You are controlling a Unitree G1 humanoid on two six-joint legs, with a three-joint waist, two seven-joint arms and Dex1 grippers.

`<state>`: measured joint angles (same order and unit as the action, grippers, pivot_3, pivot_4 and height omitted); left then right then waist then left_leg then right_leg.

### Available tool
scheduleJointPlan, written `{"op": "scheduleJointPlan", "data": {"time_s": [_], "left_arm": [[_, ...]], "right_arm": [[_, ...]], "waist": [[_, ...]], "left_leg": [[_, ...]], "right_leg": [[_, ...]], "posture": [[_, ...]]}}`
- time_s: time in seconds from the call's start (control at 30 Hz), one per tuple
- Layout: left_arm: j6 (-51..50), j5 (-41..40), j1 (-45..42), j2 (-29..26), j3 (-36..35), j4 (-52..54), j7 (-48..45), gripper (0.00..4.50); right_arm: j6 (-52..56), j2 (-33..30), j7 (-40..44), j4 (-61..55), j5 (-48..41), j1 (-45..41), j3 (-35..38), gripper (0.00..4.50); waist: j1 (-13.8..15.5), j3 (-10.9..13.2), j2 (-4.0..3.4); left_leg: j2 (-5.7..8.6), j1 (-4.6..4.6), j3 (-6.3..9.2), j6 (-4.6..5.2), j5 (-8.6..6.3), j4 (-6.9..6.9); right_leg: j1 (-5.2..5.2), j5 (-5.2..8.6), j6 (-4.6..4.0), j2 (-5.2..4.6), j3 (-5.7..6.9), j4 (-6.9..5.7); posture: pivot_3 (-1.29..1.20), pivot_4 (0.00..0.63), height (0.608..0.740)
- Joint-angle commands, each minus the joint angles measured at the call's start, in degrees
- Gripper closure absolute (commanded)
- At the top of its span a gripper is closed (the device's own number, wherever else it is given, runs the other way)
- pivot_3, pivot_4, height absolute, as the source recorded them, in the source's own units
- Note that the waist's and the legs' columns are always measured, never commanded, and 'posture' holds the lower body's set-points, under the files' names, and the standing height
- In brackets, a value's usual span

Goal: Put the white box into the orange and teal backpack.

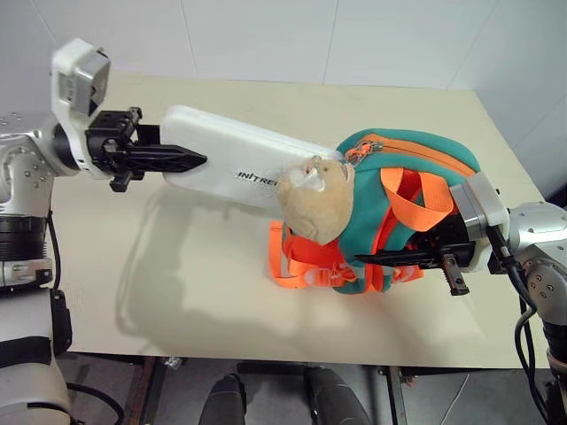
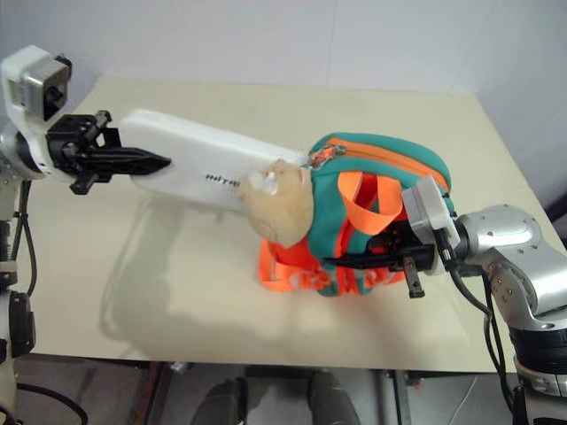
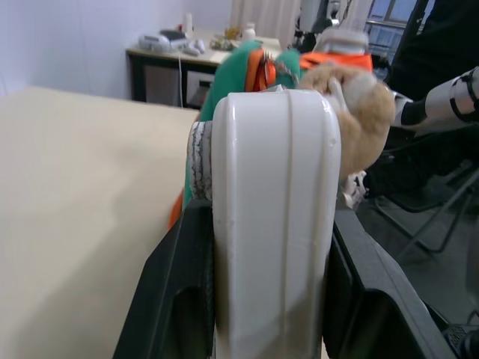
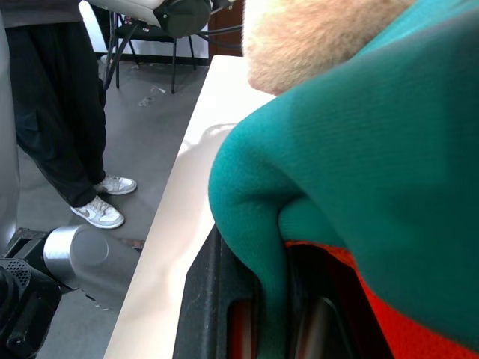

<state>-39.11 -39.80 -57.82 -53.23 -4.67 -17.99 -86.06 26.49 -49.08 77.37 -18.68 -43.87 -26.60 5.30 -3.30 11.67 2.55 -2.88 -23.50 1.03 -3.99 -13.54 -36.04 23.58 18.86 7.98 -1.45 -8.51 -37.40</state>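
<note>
Left gripper [image 1: 182,161] has the box [image 1: 232,159] pinched by one short end, a black finger on each flat face, so the jaws are only as wide as the box is thick. You can see that best in the left wrist view, where the white edge [image 3: 277,224] runs straight out between the two fingers [image 3: 176,299]. Holding it by the tail end like that makes sense to me: the whole length sticks out ahead of the gripper, lifted off the table [image 1: 133,292], and the far end is what has to go in first.

That far end is right at the backpack [image 1: 407,204], at the zipper line along the top, just behind the plush head [image 1: 317,202]. Can't tell if the tip is actually inside the opening yet or only nosing at it, since the head covers that spot.

Right gripper [image 1: 416,258] is on the other side of the bag, clamped nearly closed on a fold of the teal fabric [image 4: 262,247], with orange straps [image 1: 416,199] draped just above its fingers. My guess is it's there to brace the bag and keep the mouth from sliding away while the box gets pushed in.

So the box isn't in yet. Next bit probably needs the left arm to feed it along its own length toward the right gripper. The risk I see is the corner catching on the zipper trim or the plush head and shoving the whole bag instead.

There's a person's legs and sneakers [image 4: 97,209] on the floor past the table edge, not involved.
</note>
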Motion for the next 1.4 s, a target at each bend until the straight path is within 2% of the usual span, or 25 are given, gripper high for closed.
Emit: {"op": "scheduleJointPlan", "data": {"time_s": [0.03,0.3,0.53,0.7,1.0,1.17,1.27,1.33,1.4], "left_arm": [[-1.12,-3.73,0.09,-1.34,-2.57,4.71,-5.71,3.18],[7.65,3.56,1.39,0.87,3.44,8.55,-4.22,3.2],[9.46,8.3,-1.49,5.07,6.9,10.15,1.8,3.2],[6.75,7.32,-2.24,12.84,6.03,11.2,8.81,3.2],[2.01,7.99,0.58,24.54,9.72,14.37,17.67,3.2],[0.23,8.85,0.62,26.31,11.04,14.68,19.15,3.2],[-1.79,10.4,-1.02,24.87,12.98,14.81,18.75,3.2],[-4.8,10.42,-2.04,23.48,13.76,15.25,18.49,2.48],[-6.53,9.65,-2.36,22.58,13.86,16.2,17.8,1.96]], "right_arm": [[-1.3,0.25,-0.16,0.13,0.24,-1.49,1.17,4.48],[-1.65,1.34,0.08,1.32,1.35,-3.03,0.14,4.48],[-1.42,1.74,-0.11,1.09,1.84,-2.86,0.27,4.48],[-1.41,2.13,-0.57,0.93,2.27,-2.75,0.08,4.48],[-1.39,3.06,-0.91,0.79,2.47,-3.03,-0.32,4.48],[-1.2,3.3,-1.33,0.59,2.57,-3.01,-0.22,4.48],[-1.08,3.42,-1.71,0.23,2.56,-2.86,-0.24,4.48],[-1.07,3.51,-1.92,0.21,2.6,-2.88,-0.28,4.48],[-1.07,3.59,-2.07,0.23,2.65,-2.94,-0.35,4.48]], "waist": [[0.03,0.0,0.0],[0.13,0.0,-0.01],[0.12,0.0,-0.01],[0.25,0.0,-0.01],[0.22,0.0,-0.01],[0.06,0.0,-0.01],[0.12,0.0,-0.01],[0.15,0.0,-0.01],[0.14,0.0,-0.01]], "left_leg": [[0.0,0.01,0.0,0.0,0.0,0.0],[0.0,0.03,-0.01,0.0,0.0,0.0],[0.0,0.02,-0.01,0.0,0.0,0.0],[0.0,0.03,0.0,0.0,0.0,-0.08],[0.02,0.05,-0.01,0.0,0.0,-0.1],[0.04,0.08,-0.02,0.0,0.0,-0.12],[0.04,0.09,-0.02,0.0,0.01,-0.1],[0.04,0.08,-0.02,0.0,0.01,-0.11],[0.05,0.07,-0.02,0.0,0.0,-0.1]], "right_leg": [[0.0,0.0,0.0,0.0,0.0,-0.01],[-0.02,0.01,-0.01,0.0,-0.01,-0.01],[-0.01,0.01,-0.01,0.01,-0.02,0.0],[-0.05,0.0,0.01,0.01,-0.03,-0.03],[-0.06,-0.03,0.06,0.02,-0.08,-0.05],[-0.08,-0.06,0.1,0.03,-0.14,-0.06],[-0.08,-0.05,0.1,0.04,-0.14,-0.07],[-0.08,-0.05,0.1,0.04,-0.15,-0.05],[-0.08,-0.05,0.1,0.04,-0.16,-0.04]], "posture": [[0.0,0.15,0.74],[0.0,0.15,0.74],[0.0,0.15,0.74],[0.0,0.15,0.74],[0.0,0.15,0.74],[0.0,0.15,0.74],[0.0,0.15,0.74],[0.0,0.15,0.74],[0.0,0.15,0.74]]}}
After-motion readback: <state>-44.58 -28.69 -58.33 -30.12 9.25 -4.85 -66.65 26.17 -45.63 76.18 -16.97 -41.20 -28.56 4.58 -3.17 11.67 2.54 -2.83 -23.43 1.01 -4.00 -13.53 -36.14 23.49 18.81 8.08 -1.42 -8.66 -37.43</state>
